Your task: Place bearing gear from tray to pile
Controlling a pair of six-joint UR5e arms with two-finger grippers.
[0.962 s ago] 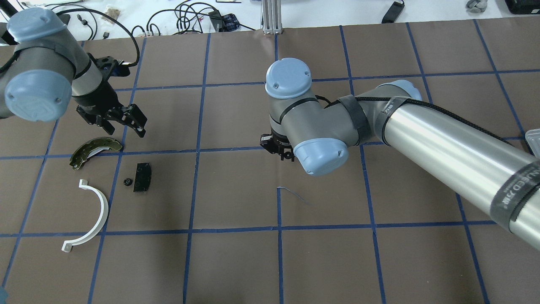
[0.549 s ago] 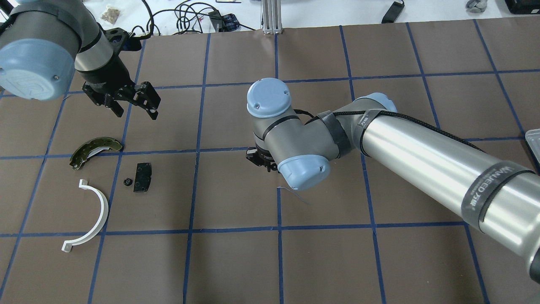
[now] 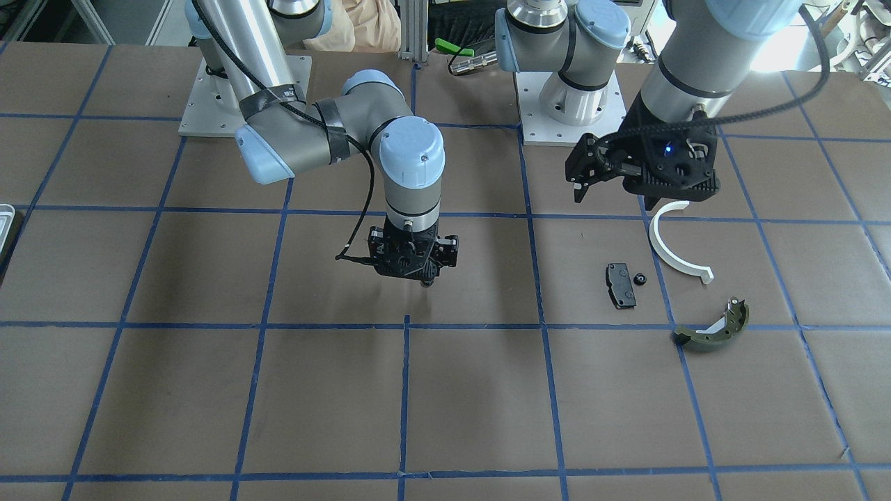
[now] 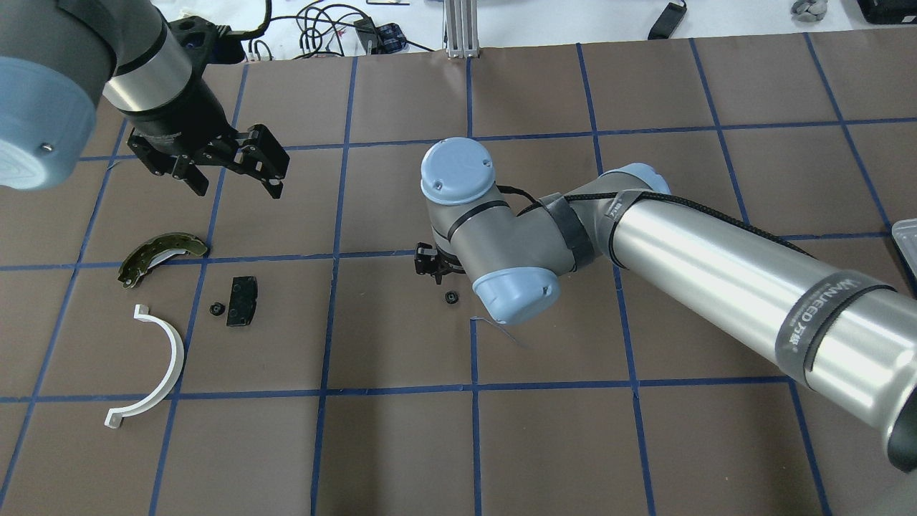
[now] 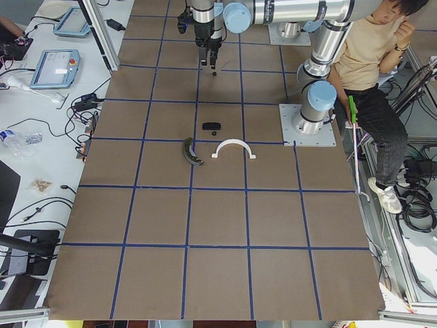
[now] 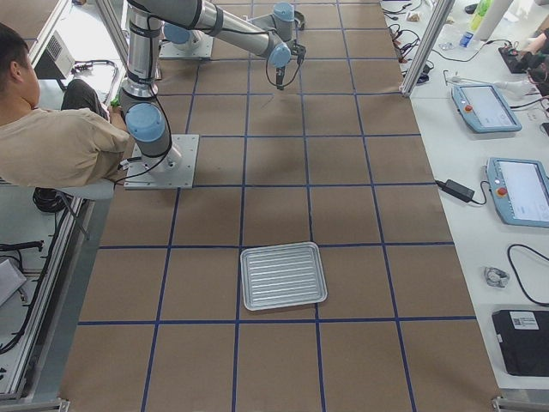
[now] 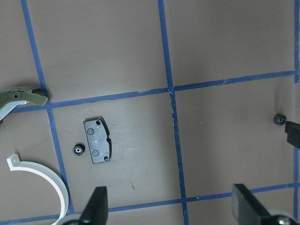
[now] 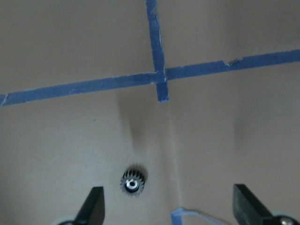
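Note:
A small black bearing gear (image 4: 451,296) lies on the brown table under my right gripper (image 4: 428,261). The right wrist view shows the gripper (image 8: 171,208) open, with the gear (image 8: 133,183) loose between the fingers, nearer the left one. The pile sits at the left: an olive brake shoe (image 4: 161,254), a white half-ring (image 4: 154,365), a black pad (image 4: 241,301) and another small gear (image 4: 215,309) beside it. My left gripper (image 4: 236,183) hangs open and empty above the table beyond the pile. The tray (image 6: 283,275) is empty; only a sliver (image 4: 906,240) shows overhead.
Cables and devices lie on the white bench beyond the table's far edge (image 4: 322,29). A person (image 5: 372,55) sits by the robot bases. The left wrist view shows the pad (image 7: 97,146) and, far right, the loose gear (image 7: 279,119).
My right arm swung left and slightly nearer, and the gear now lies on the table below its open gripper. My left gripper rose and moved away from the pile, toward the far side.

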